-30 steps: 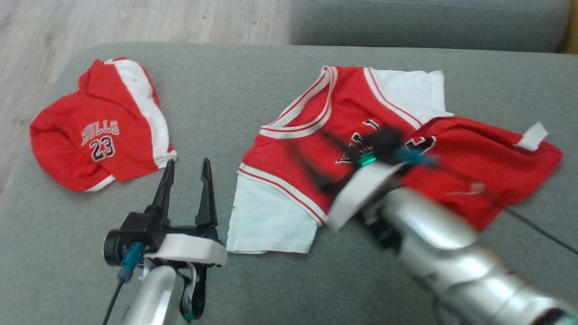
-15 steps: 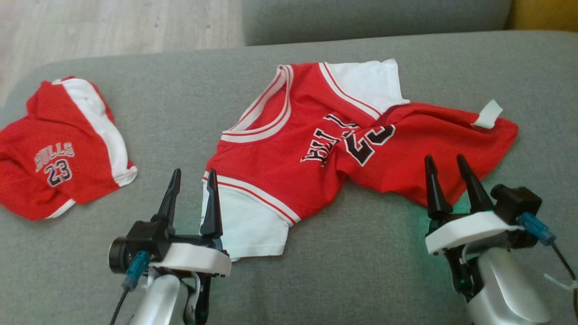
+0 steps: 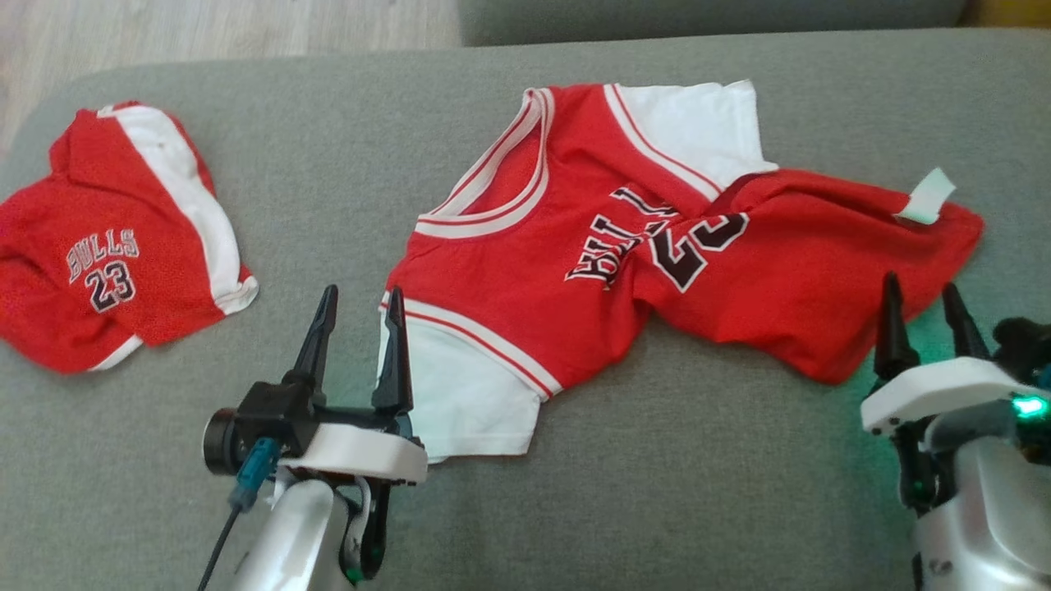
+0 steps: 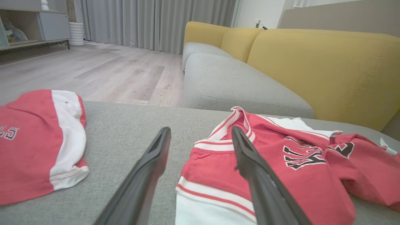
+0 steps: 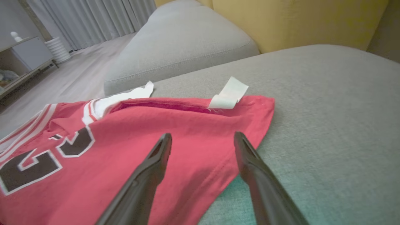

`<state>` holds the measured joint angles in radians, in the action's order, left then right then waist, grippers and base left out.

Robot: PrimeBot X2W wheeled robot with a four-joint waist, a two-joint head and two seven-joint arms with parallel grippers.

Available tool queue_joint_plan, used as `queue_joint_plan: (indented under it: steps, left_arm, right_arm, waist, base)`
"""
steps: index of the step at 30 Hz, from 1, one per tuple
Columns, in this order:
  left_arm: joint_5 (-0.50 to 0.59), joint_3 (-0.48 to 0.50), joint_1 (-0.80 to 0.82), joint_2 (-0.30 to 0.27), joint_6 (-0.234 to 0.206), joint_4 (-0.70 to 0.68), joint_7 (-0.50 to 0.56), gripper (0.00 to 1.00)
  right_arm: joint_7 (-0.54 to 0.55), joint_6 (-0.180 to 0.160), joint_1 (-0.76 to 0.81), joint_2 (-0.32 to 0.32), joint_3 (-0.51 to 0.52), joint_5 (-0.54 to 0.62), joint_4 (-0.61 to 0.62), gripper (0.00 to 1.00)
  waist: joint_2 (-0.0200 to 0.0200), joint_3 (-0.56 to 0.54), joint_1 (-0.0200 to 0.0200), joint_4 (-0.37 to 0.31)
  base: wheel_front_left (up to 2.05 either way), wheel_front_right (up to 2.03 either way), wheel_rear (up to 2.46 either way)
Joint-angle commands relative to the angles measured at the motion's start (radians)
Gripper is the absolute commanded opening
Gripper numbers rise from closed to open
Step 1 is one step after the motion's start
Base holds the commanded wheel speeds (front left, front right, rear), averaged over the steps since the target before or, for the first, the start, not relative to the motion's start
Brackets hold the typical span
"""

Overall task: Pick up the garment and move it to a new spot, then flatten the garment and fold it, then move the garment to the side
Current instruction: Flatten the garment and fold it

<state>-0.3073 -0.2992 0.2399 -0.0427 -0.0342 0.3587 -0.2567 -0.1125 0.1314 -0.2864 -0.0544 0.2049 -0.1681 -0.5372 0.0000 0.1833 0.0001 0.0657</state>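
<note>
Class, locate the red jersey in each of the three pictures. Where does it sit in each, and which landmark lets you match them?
Head view: jersey spreads across centre and right.
Left wrist view: jersey fills the lower right.
Right wrist view: jersey covers the left and lower centre.
Shared landmark: the black number on its chest.

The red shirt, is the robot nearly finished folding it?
Not yet. Looks done: the jersey lies face up on the grey cushion, perhaps its new spot. In hand: nothing; the left gripper and right gripper stand open at its near edge. Left: smoothing the bunched middle, folding it, and moving it aside.
</note>
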Motion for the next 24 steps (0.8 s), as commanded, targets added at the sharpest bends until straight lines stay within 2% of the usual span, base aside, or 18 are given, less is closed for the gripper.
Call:
queue_joint_plan:
  steps: [1, 10, 19, 20, 21, 24]
  left_arm:
    - [-0.001, 0.025, 0.037, -0.008, -0.002, -0.025, -0.005, 1.0]
    - [-0.006, 0.016, 0.054, -0.008, -0.002, -0.029, -0.005, 1.0]
    - [-0.001, 0.017, 0.062, -0.008, -0.004, -0.024, -0.005, 1.0]
    - [0.0, 0.018, 0.062, -0.008, -0.003, -0.023, -0.005, 1.0]
    - [0.001, 0.019, 0.062, -0.008, -0.003, -0.021, -0.005, 1.0]
    - [0.004, 0.024, 0.06, -0.008, -0.002, -0.015, -0.005, 1.0]
  right_arm:
    - [0.003, -0.001, -0.044, 0.004, -0.001, 0.006, 0.012, 1.0]
    - [0.038, -0.001, -0.151, 0.004, 0.133, 0.046, -0.177, 1.0]
    - [0.001, -0.001, -0.269, 0.004, 0.097, 0.034, -0.368, 0.98]
    - [-0.012, -0.001, -0.279, 0.004, 0.087, 0.034, -0.382, 0.12]
    - [-0.031, -0.001, -0.289, 0.004, 0.076, 0.034, -0.391, 0.0]
    - [-0.094, -0.001, -0.307, 0.004, 0.052, 0.044, -0.396, 0.0]
  waist:
    - [0.0, 0.014, -0.0001, 0.012]
    - [0.0, 0.051, -0.0001, 0.035]
    - [0.0, 0.064, -0.0001, 0.041]
    - [0.0, 0.062, -0.0001, 0.04]
    - [0.0, 0.059, -0.0001, 0.04]
    - [0.0, 0.046, -0.0001, 0.036]
  base:
    - [0.0, 0.0, 0.0]
    - [0.0, 0.0, 0.0]
    - [0.0, 0.0, 0.0]
    - [0.0, 0.0, 0.0]
    - [0.0, 0.0, 0.0]
    - [0.0, 0.0, 0.0]
